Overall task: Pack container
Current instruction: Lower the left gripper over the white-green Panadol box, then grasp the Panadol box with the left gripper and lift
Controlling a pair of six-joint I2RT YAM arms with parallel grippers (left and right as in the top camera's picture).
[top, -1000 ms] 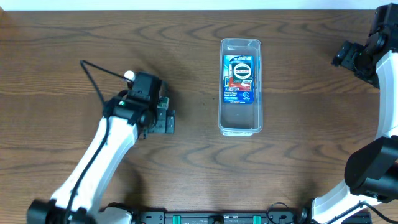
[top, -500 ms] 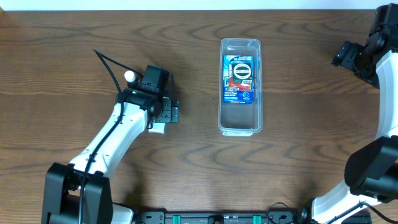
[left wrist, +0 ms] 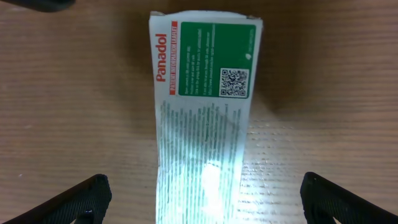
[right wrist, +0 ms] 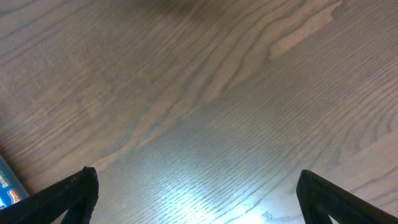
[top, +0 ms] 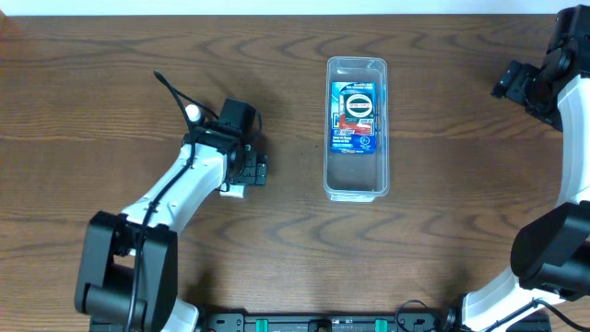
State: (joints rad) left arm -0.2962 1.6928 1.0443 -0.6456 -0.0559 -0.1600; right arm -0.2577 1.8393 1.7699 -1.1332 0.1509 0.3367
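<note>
The container (top: 356, 184) is a clear plastic bin at the table's centre, with a blue and red packet (top: 355, 115) lying in its far half. My left gripper (top: 247, 175) is left of the bin, open, low over a white and green Panadol box (left wrist: 202, 112) lying flat on the wood. In the left wrist view the box lies between my spread fingertips (left wrist: 202, 199), not gripped. In the overhead view only a white corner of the box (top: 236, 192) shows under the gripper. My right gripper (top: 516, 81) is open and empty at the far right (right wrist: 199, 196).
The table is dark brown wood (top: 442, 240). A black cable (top: 171, 88) loops from the left arm. The blue packet's corner (right wrist: 7, 182) shows at the right wrist view's left edge.
My left arm has swung right and forward towards the bin, and the gripper has settled over the Panadol box. The right arm has not moved.
</note>
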